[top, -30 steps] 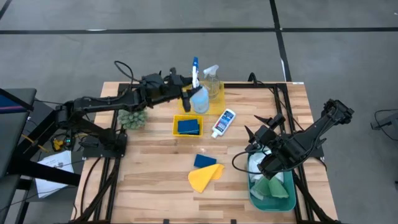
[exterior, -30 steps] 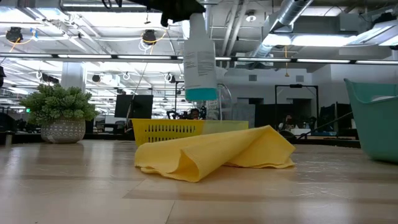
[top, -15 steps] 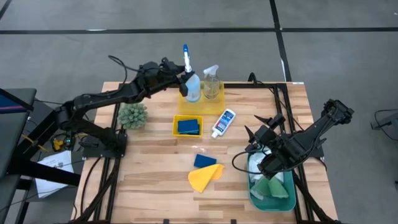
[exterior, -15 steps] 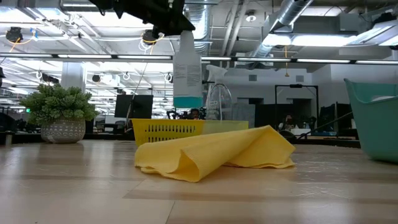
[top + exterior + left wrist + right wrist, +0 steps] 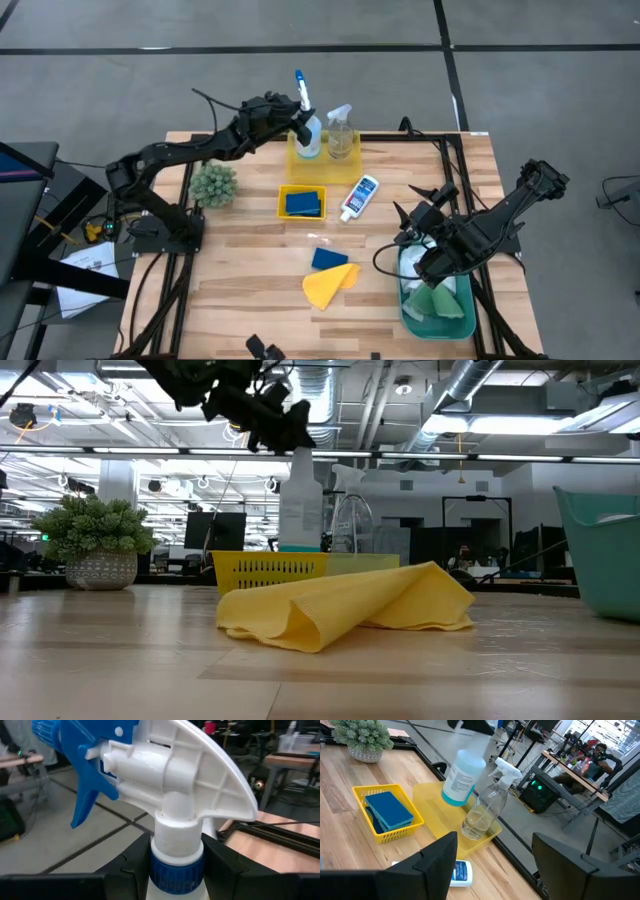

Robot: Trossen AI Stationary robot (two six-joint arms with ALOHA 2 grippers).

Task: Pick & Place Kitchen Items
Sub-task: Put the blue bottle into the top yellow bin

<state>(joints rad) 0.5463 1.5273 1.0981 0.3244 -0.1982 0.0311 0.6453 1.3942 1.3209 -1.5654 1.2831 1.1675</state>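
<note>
From above, the left gripper [image 5: 297,122] reaches to the far edge of the bench [image 5: 250,270], its jaws clamped on the neck of the blue-white spray bottle [image 5: 307,135]. That bottle stands over the flat yellow tray [image 5: 345,161], just beside the clear spray bottle [image 5: 340,132]. The step in hand looks like setting the bottle down there, and doing it well means keeping it upright and clear of its neighbour, so the clear one is not knocked over. The right gripper [image 5: 420,247] waits over the teal bin [image 5: 440,325], jaws apart, holding nothing.

At bench height, the blue-white spray bottle [image 5: 300,500] hangs upright from the left gripper [image 5: 270,425], its base hidden behind the yellow basket [image 5: 268,570], so contact with the tray cannot be told. The yellow cloth [image 5: 340,605] lies in front, untouched. The bottle should come down gently until it bears its own weight.

In the left wrist view the jaws sit either side of the blue collar under the white-and-blue trigger head [image 5: 165,775]. They should part only once the bottle stands firm, then lift straight away from the nozzle.

The right wrist view shows the blue-white spray bottle [image 5: 462,780] tilted toward the clear spray bottle [image 5: 485,805], very close, with blue sponges [image 5: 387,810] in the basket.
</note>
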